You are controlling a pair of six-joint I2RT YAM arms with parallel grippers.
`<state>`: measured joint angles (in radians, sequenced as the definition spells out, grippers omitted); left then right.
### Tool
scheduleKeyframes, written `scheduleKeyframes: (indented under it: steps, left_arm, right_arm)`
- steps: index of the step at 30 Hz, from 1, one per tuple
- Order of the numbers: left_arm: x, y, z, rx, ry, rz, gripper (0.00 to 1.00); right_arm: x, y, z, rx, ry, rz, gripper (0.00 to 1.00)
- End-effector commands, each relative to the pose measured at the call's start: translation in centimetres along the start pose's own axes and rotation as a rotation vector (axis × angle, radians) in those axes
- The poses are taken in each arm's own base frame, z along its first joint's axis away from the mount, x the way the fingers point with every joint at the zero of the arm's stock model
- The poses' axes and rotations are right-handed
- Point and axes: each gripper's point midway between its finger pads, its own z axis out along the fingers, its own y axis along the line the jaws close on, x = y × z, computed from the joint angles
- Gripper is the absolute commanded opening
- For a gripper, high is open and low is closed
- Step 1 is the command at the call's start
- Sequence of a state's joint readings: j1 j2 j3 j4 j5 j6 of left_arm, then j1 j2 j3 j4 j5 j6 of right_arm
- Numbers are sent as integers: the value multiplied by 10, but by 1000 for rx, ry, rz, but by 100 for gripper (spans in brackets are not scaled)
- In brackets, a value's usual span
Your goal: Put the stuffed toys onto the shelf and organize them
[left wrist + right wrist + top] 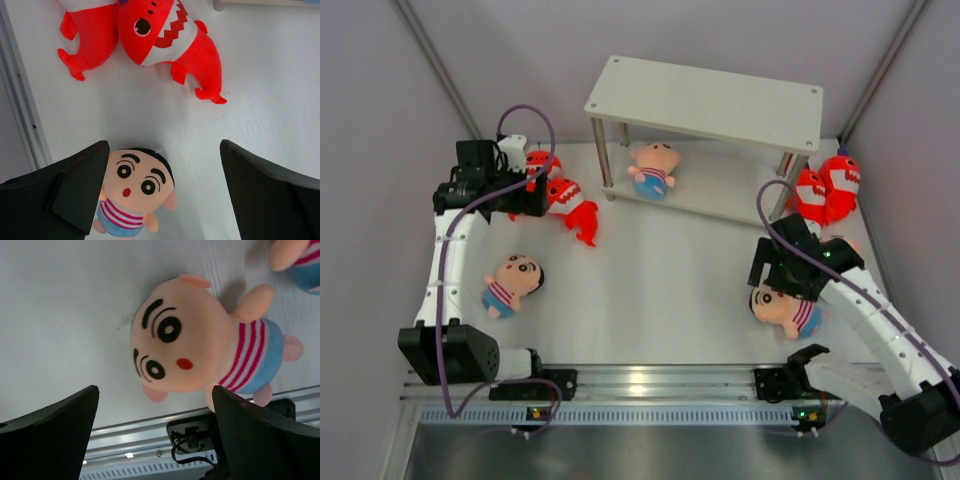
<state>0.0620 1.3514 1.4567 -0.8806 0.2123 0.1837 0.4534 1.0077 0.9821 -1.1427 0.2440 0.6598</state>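
We log the left tool (pixel 162 145) wide open, holding nothing, above the bench (pixel 660 290). Two sharks (pixel 565 200) lie just beside it, and one doll (pixel 515 280) lies nearer the arm bases. A second doll (pixel 655 168) sits on the lower board of the shelf (pixel 710 100). Two more sharks (pixel 825 188) lie by its right legs. The right tool (pixel 154 390) gapes empty over a third doll (pixel 190 350).

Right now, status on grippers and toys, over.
Both open, empty: left gripper by red sharks, right gripper over boy doll. On shelf lower board: second doll. No obstruction seen.
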Motion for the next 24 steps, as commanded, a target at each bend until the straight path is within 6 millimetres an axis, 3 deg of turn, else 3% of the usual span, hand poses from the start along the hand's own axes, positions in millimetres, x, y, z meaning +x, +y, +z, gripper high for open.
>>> scheduleKeyframes:
  steps: [1, 4, 7, 8, 10, 11, 12, 14, 17, 18, 19, 20, 21, 22, 23, 24]
  left_arm:
    - [-7, -5, 2, 35, -17, 16, 98]
    - [-7, -7, 2, 41, -19, 16, 98]
    - [-7, -3, 1, 19, -17, 17, 98]
    - [-7, -2, 1, 15, -18, 18, 98]
    - [-8, -1, 0, 8, -20, 19, 98]
    - [-7, 0, 0, 5, -18, 16, 98]
    - [-7, 0, -1, 3, -16, 16, 98]
    - [-7, 2, -1, -7, -17, 17, 98]
    - [-6, 3, -1, -16, -14, 18, 98]
    - [-6, 4, 0, -17, -12, 17, 98]
    - [-6, 4, 0, -17, -12, 17, 98]
    - [-6, 4, 0, -19, -12, 17, 98]
    - [-6, 4, 0, -19, -12, 16, 98]
    - [-5, 4, 0, -20, -12, 16, 98]
    - [-6, 4, 0, -19, -12, 20, 98]
    - [-6, 4, 0, -19, -12, 20, 98]
  right_arm:
    - [-14, -29, 4, 79, -101, 220, 96]
    - [-3, -44, 27, 129, -58, 236, 98]
    - [5, -35, 51, 83, -9, 215, 86]
    - [13, -27, 58, 39, 24, 204, 64]
    - [6, -11, 66, -40, 5, 207, 38]
    - [8, 1, 67, -104, 21, 216, 13]
    - [-2, 14, 68, -162, -8, 252, 0]
    - [-13, 38, 62, -266, -23, 336, 0]
    - [-44, 88, 41, -423, -116, 403, 0]
    - [-41, 115, 29, -496, -114, 363, 0]
    - [-51, 132, 30, -509, -152, 357, 0]
    - [-51, 162, 13, -580, -156, 326, 0]
    - [-53, 178, 9, -613, -162, 310, 0]
    - [-51, 193, 17, -616, -144, 295, 0]
    - [-62, 212, 7, -669, -171, 298, 1]
    - [-58, 225, 7, -686, -162, 270, 7]
